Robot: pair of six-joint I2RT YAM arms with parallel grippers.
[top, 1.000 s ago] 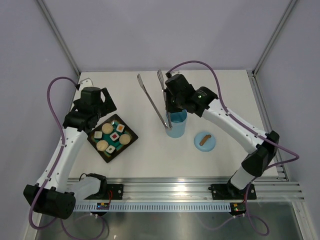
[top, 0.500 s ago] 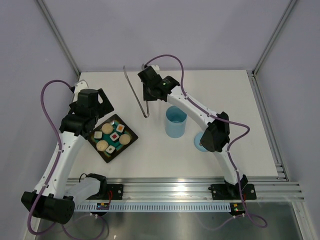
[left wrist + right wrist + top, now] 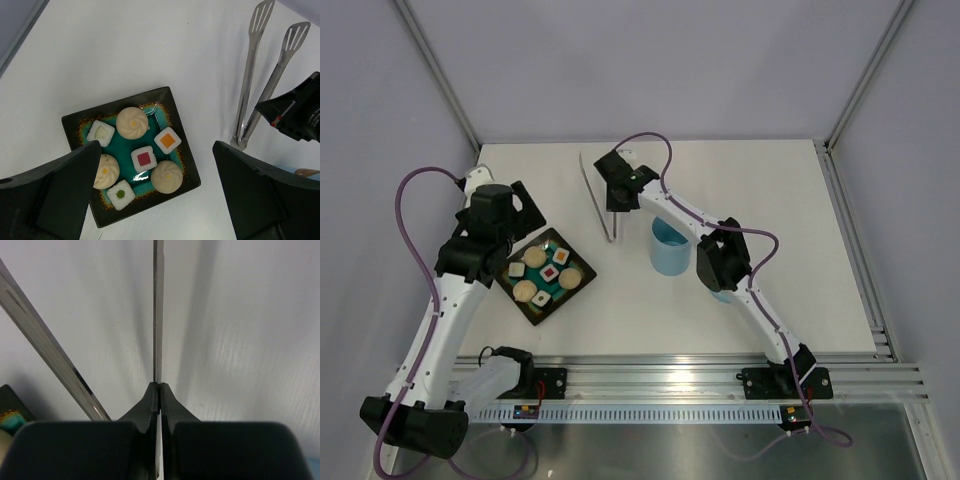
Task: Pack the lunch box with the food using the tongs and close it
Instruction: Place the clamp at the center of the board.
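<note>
Slim silvery tongs (image 3: 248, 85), slotted tips, one arm pinched by right gripper (image 3: 158, 390); left gripper (image 3: 155, 167) spread. White table (image 3: 770, 200), lavender walls (image 3: 620, 60).

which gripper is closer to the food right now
Left. The left gripper hangs open just above the food on the tray; the right gripper, shut on the tongs, is farther back and right, by the lunch box.

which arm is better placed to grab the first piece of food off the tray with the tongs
Right. The right gripper is shut on one arm of the tongs, close to the tray of food. The left gripper hangs open over the tray, holding nothing.
</note>
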